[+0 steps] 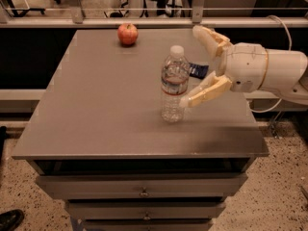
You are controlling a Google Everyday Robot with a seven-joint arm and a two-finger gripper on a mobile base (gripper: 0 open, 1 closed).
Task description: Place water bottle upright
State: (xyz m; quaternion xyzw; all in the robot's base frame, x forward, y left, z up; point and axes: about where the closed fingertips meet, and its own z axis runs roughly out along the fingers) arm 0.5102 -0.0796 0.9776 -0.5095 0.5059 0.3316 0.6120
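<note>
The water bottle point(173, 84) stands upright on the grey table point(106, 109), right of its middle. It is clear and ribbed, with a white cap and a white label with a red band. My gripper point(192, 65) is to the bottle's right, open wide. The near finger point(204, 93) reaches to the bottle's lower right side; I cannot tell if it touches. The far finger point(209, 38) points up and away, clear of the bottle.
A red apple point(127, 34) sits at the table's far edge. A small dark blue object point(198, 70) lies on the table behind the bottle, under the gripper. Drawers point(144, 192) run below the tabletop. A railing and a cable are behind.
</note>
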